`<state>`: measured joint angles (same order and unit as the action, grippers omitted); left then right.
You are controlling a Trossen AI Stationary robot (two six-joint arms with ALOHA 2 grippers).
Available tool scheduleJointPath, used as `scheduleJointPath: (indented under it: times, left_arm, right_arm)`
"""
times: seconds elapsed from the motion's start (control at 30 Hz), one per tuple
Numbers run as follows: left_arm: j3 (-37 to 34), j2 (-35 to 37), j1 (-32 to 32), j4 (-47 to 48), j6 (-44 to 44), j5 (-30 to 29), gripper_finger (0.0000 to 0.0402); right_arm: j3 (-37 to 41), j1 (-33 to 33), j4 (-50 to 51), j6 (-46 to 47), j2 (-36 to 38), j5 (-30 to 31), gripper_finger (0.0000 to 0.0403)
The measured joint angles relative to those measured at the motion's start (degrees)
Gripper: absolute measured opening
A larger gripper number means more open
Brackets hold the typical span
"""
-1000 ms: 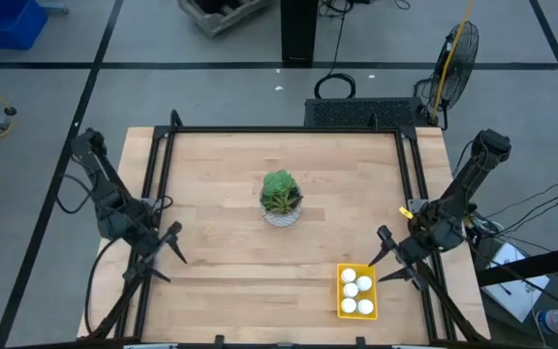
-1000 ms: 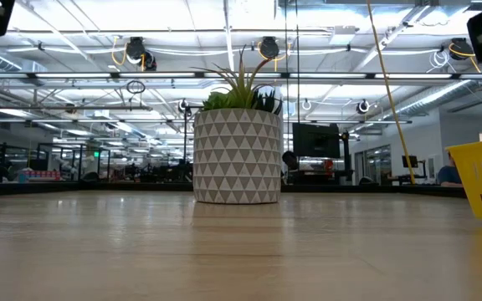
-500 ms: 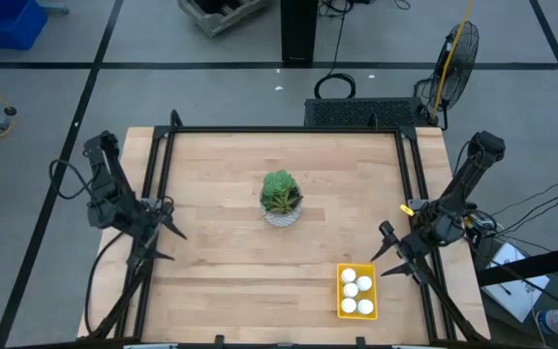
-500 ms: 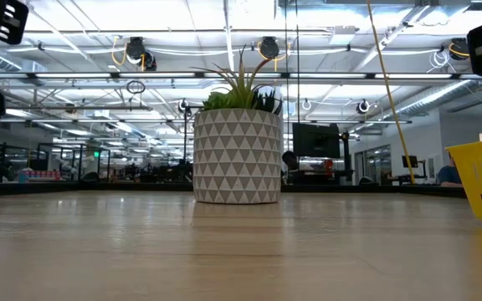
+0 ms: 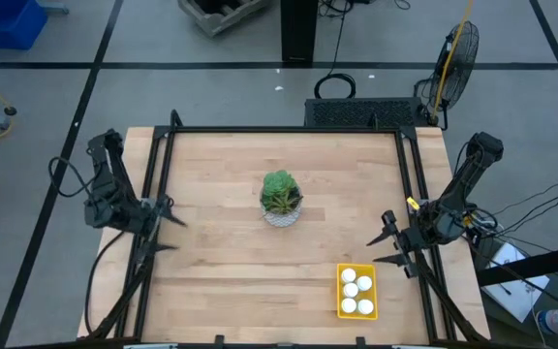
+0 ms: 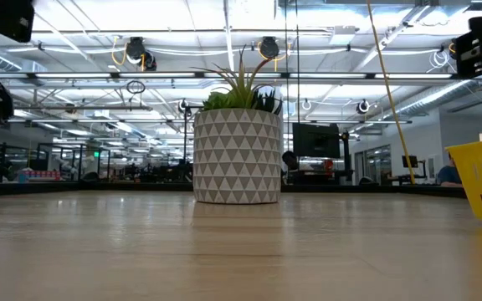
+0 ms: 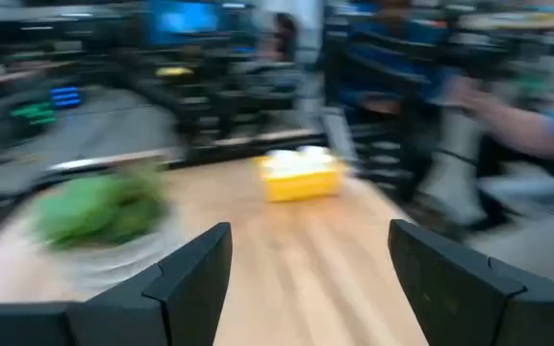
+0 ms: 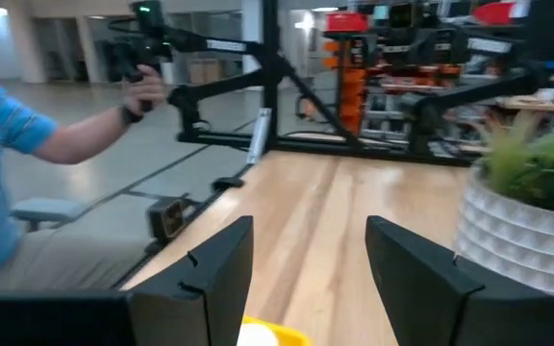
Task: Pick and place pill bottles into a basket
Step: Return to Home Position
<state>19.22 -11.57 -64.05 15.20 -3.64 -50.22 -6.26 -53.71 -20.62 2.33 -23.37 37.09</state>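
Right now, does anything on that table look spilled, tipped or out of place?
Nothing stands out. The potted plant stands upright mid-table, the white pill bottles sit inside the yellow bin, and none lies loose on the table. The left gripper and right gripper hang at its sides, fingers open, empty.

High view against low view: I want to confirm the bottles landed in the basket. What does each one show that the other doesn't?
Only the high view shows all the pill bottles standing inside the basket, and the left pincer and right pincer, both open, at the table's left and right edges. Only the low view shows the pot's triangle pattern, the basket's outer wall and the room behind. Both show the plant, the basket and the wooden table.
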Motion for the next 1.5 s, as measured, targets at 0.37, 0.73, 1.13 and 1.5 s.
scheduleJointPath:
  times: [0.37,0.73,1.13,1.5]
  left_arm:
    - [0.0,-9.5,4.3,-17.4,15.9,20.3,0.0282]
    - [0.0,-4.7,21.6,-11.5,13.4,36.4,0.0278]
    - [0.0,9.3,25.2,4.9,14.4,47.5,0.0284]
    - [-3.2,11.3,25.2,4.3,13.0,43.9,0.0274]
  right_arm:
    - [0.0,0.0,-0.6,2.6,0.0,-1.8,0.0194]
    - [0.0,0.0,-1.1,2.6,0.0,-1.8,0.0195]
    - [0.0,0.0,-2.8,1.4,0.0,-2.7,0.0195]
    - [0.0,0.0,-2.7,-0.2,0.6,-2.7,0.0196]
